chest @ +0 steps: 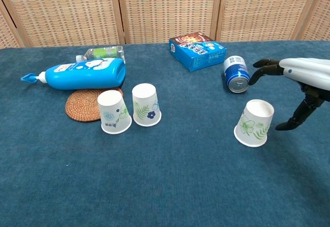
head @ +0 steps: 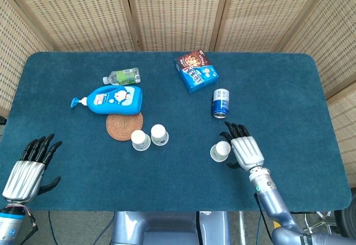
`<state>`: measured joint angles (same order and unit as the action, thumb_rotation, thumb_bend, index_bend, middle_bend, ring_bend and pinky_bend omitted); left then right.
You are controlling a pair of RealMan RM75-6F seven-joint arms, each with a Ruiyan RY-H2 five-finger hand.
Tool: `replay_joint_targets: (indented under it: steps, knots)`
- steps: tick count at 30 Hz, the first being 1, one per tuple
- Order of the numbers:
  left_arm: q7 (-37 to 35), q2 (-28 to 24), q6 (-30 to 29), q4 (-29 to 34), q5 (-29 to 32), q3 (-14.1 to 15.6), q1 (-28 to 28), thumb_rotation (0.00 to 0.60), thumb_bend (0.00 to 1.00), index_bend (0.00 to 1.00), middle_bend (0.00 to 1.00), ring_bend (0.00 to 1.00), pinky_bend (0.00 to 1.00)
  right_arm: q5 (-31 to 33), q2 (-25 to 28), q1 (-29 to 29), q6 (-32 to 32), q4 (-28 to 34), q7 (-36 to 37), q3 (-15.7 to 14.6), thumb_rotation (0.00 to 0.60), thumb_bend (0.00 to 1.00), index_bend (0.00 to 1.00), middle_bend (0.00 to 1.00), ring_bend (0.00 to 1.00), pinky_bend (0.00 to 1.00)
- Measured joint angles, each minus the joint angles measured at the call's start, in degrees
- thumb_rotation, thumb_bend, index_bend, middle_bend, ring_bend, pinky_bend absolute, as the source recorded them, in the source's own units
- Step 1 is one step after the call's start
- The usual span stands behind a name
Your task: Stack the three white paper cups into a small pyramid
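Note:
Two white paper cups stand upside down side by side left of centre, one [head: 140, 140] [chest: 114, 112] touching the other [head: 159, 135] [chest: 146, 104]. A third upturned cup [head: 220, 151] [chest: 254, 123] stands alone to the right. My right hand [head: 243, 149] [chest: 301, 80] hovers just right of that third cup, fingers spread, thumb low beside it, holding nothing. My left hand [head: 29, 167] hovers open above the table's front left corner, far from the cups; only the head view shows it.
A round woven coaster [head: 123, 126] lies behind the left cups, with a blue lotion bottle [head: 111, 99] and a small water bottle [head: 123, 77] beyond. A blue can [head: 221, 103] lies just behind my right hand. A blue snack box [head: 196, 70] sits further back.

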<state>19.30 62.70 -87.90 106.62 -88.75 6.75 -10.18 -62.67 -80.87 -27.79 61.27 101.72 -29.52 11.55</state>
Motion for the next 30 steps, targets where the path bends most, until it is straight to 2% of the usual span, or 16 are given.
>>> replay_joint_targets:
  steps: [12, 20, 30]
  knots:
    - [0.49, 0.15, 1.31, -0.04, -0.24, -1.62, 0.98, 0.6, 0.25, 0.1, 0.0, 0.0, 0.05, 3.43, -2.05, -2.43, -2.12, -5.16, 1.98, -0.6, 0.6, 0.12, 0.33, 0.0, 0.0, 0.12]
    - [0.46, 0.25, 2.63, -0.24, 0.05, -2.58, 1.16, 0.6, 0.25, 0.1, 0.0, 0.0, 0.05, 2.79, -4.28, -3.65, -2.38, -9.28, 4.65, -0.88, 0.6, 0.12, 0.51, 0.01, 0.0, 0.14]
    - [-0.39, -0.01, 3.07, -0.33, 0.12, -3.45, 1.57, 0.6, 0.25, 0.1, 0.0, 0.0, 0.05, 3.59, -3.08, -4.9, -1.37, -5.95, 2.51, -0.59, 0.6, 0.12, 0.53, 0.02, 0.0, 0.14]
